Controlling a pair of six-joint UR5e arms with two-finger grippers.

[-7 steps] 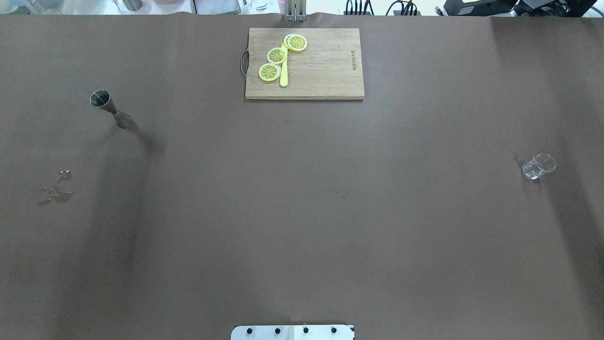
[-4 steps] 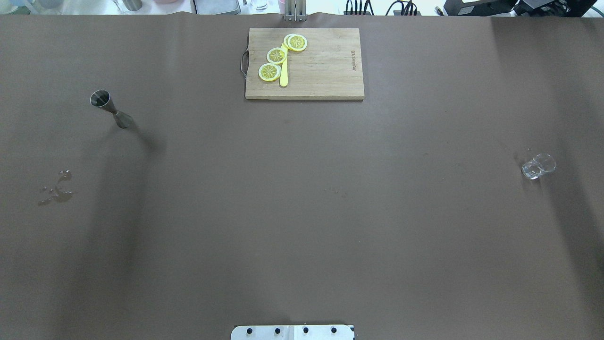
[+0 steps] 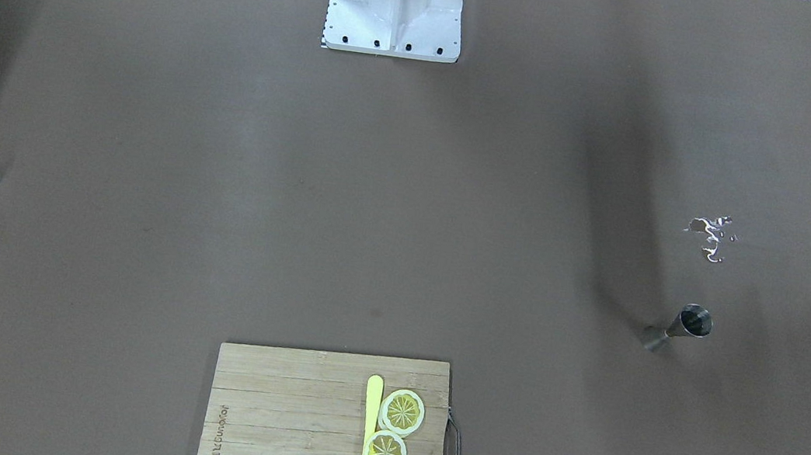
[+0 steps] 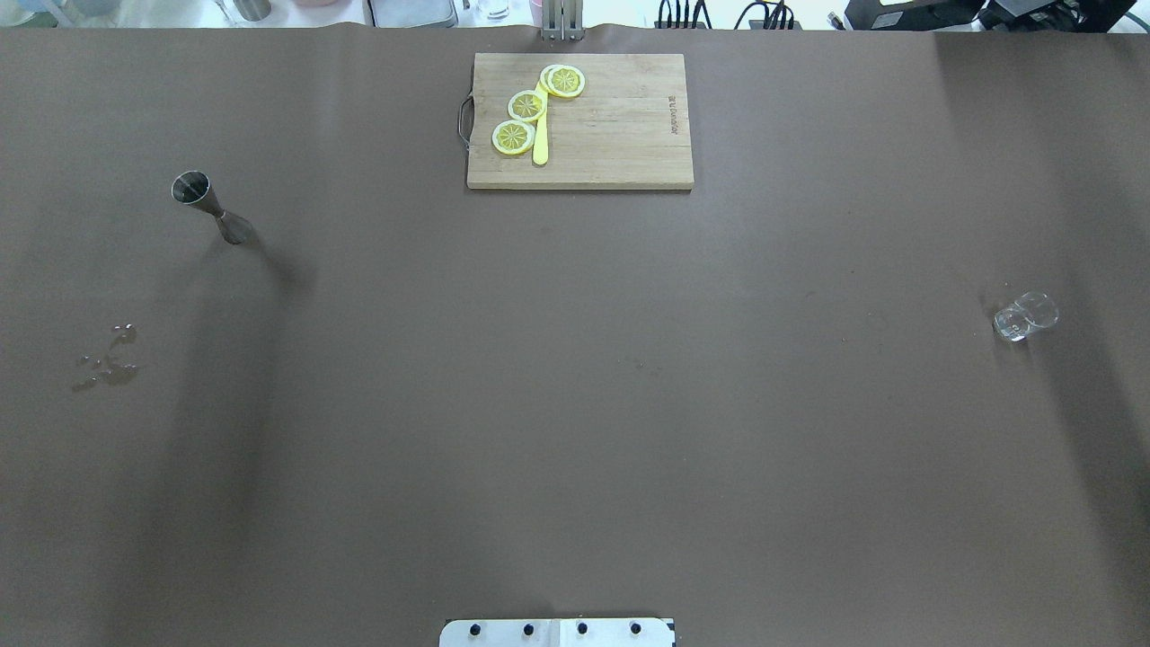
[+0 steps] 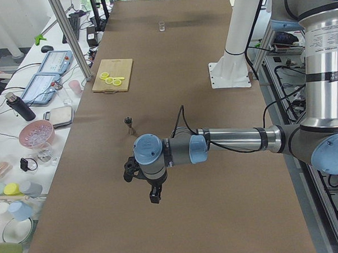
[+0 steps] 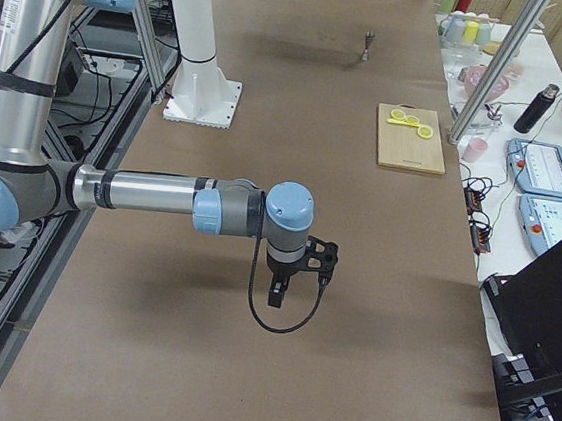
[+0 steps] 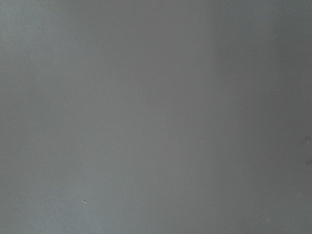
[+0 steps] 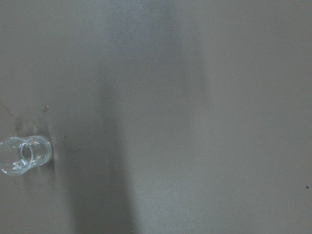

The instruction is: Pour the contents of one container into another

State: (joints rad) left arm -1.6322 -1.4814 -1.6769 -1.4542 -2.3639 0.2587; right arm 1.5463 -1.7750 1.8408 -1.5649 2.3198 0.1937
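Observation:
The steel jigger [image 4: 208,205] stands upright on the brown table on my left side, also visible in the front view [image 3: 682,327] and the left side view [image 5: 129,124]. The small clear glass [image 4: 1026,315] stands far to my right, and shows at the left edge of the right wrist view [image 8: 24,155]. My left gripper [image 5: 154,195] hangs over bare table, short of the jigger. My right gripper [image 6: 277,293] also hangs above the table. Both show only in side views, so I cannot tell whether they are open or shut.
A wooden cutting board [image 4: 620,135] with lemon slices [image 4: 526,106] and a yellow knife lies at the far middle. A small water spill [image 4: 108,364] sits on the cover near the jigger. The white robot base [image 3: 395,7] is at my edge. Cluttered benches flank the table's far side.

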